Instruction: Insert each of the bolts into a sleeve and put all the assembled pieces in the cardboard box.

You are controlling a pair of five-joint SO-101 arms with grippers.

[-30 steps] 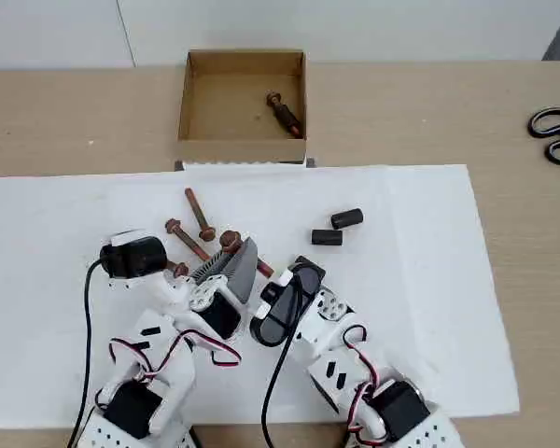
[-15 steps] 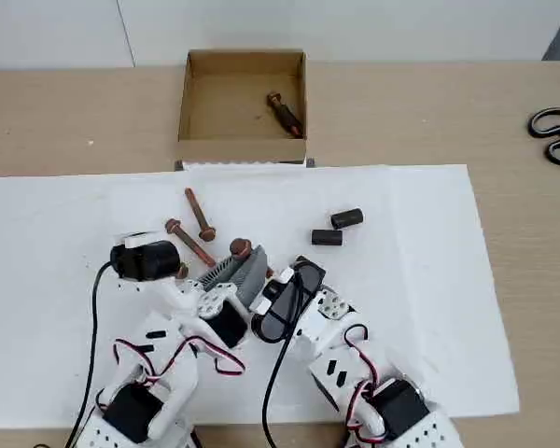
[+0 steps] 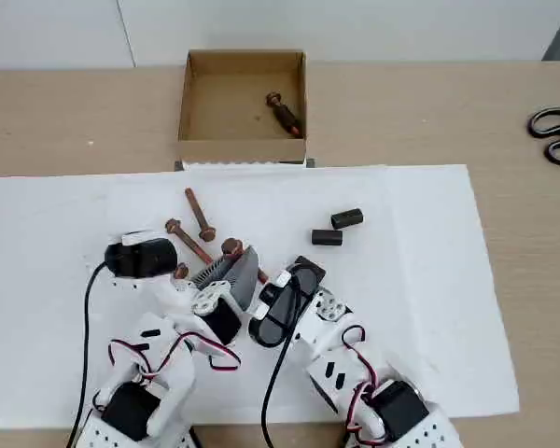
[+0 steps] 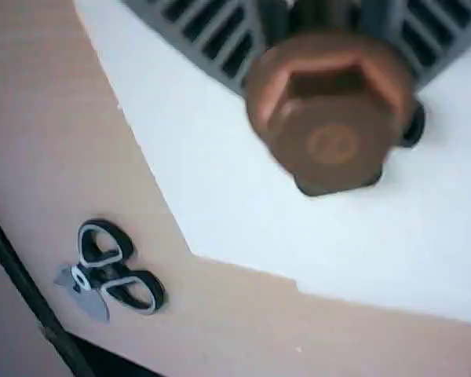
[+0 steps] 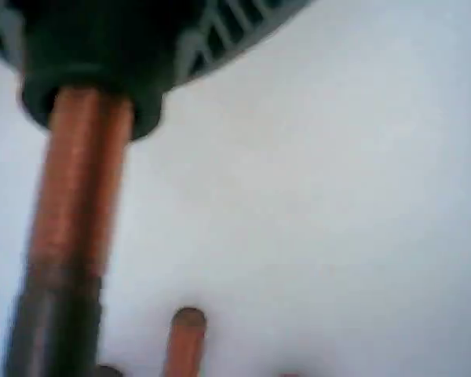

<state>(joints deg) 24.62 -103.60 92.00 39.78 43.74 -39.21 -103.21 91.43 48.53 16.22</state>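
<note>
- Three loose bolts (image 3: 194, 227) are seen lying on the white paper sheet (image 3: 429, 280), just beside the left arm. They could be knocked out of reach if that arm is swung wide.
- The left tool (image 4: 330, 23) is clamped on the held bolt (image 4: 330, 118), gripped just behind its hexagonal head. A slip or twist in that grip is the main risk, since only a short part appears to be pinched.
- One assembled piece (image 3: 284, 113) is already lying in the cardboard box (image 3: 243, 149) at the far side of the counter (image 3: 75, 112).
- The right tool (image 5: 110, 23) is clenched on the held sleeve (image 5: 90, 86), and the bolt's shaft is seen running into it. How deep it is seated cannot be told.
- Binding is judged likely if the two are pushed together off axis. The shaft could be drawn out again if either arm drifts.
- The two tools are very close together, so a collision or a snagged cable is possible.
- Two loose sleeves (image 3: 336, 228) are lying near each other on the sheet, and might be rolled away by a careless sweep.
- Scissors (image 3: 555, 133) are lying well apart at the counter's right edge.
</note>
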